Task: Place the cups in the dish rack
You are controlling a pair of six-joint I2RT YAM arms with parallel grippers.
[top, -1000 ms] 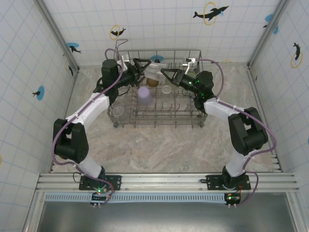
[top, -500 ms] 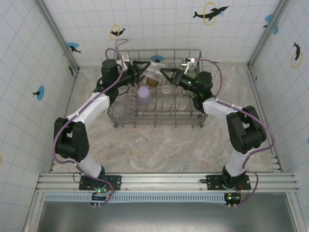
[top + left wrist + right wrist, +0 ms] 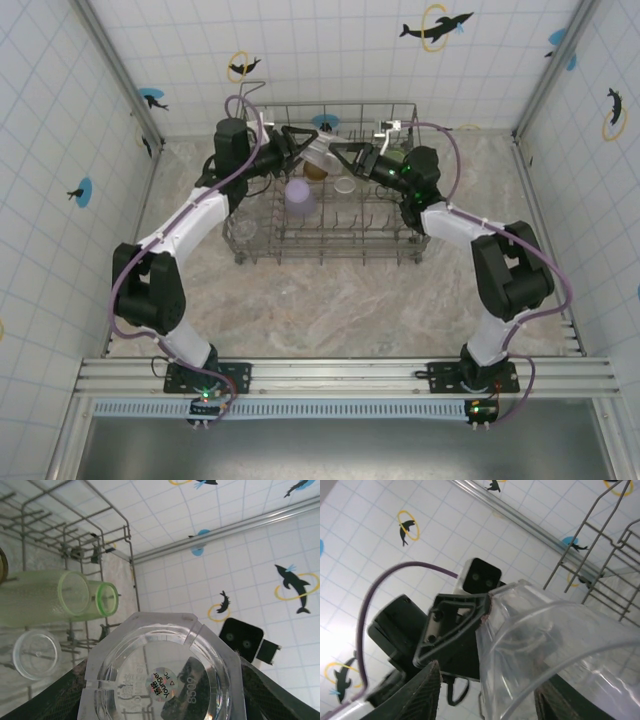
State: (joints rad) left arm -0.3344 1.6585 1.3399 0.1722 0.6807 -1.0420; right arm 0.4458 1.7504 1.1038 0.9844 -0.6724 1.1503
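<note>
A clear cup (image 3: 319, 150) hangs tilted above the back of the dish rack (image 3: 330, 105), between my two grippers. My left gripper (image 3: 301, 144) is shut on its base end; in the left wrist view the cup's bottom (image 3: 160, 675) sits between the fingers (image 3: 75, 692). My right gripper (image 3: 341, 156) faces it from the other side, open, with the cup's rim (image 3: 545, 645) between its spread fingers (image 3: 427, 690) and a gap on the left. In the rack are a lavender cup (image 3: 300, 197), an amber cup (image 3: 316, 170), two green cups (image 3: 45, 597) and a clear cup (image 3: 35, 655).
Another clear cup (image 3: 241, 230) stands at the rack's left end. Upright tines (image 3: 340, 215) fill the rack's front rows. Tiled walls (image 3: 60, 130) close in the table on three sides. Marbled table surface (image 3: 330, 300) lies in front of the rack.
My left gripper closed on the clear cup's base and shifted slightly right. My right gripper, shut on the cup before, has opened its jaws.
</note>
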